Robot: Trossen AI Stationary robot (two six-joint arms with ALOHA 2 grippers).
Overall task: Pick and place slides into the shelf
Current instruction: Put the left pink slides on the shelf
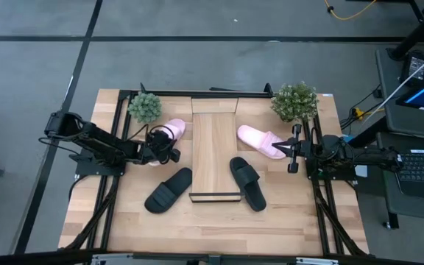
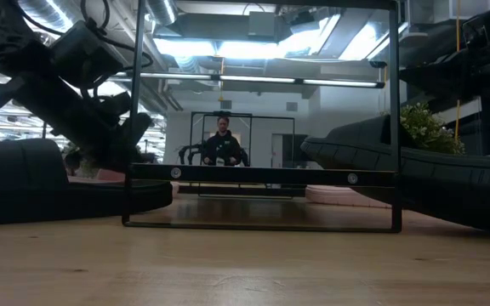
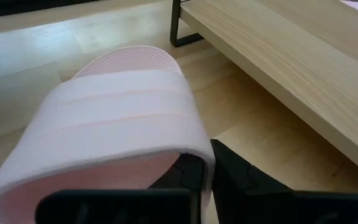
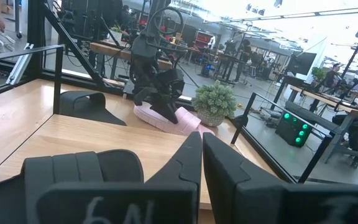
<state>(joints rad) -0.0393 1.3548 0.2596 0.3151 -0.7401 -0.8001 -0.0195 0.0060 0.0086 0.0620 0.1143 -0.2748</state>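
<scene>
Grasp step: left gripper (image 1: 174,155) is clamped on the strap of the pink slide (image 1: 169,133), left of the shelf (image 1: 215,151). Lift and placement onto the shelf are needed next. Right gripper (image 1: 294,151) is parked, fingers together.

The pink slide (image 3: 117,124) looks soft, matt and finely textured, the shelf (image 3: 291,56) smooth pale wood.

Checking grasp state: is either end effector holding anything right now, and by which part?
The left end effector grips the left pink slide by its strap. The right end effector is shut, empty, beside the other pink slide.
</scene>
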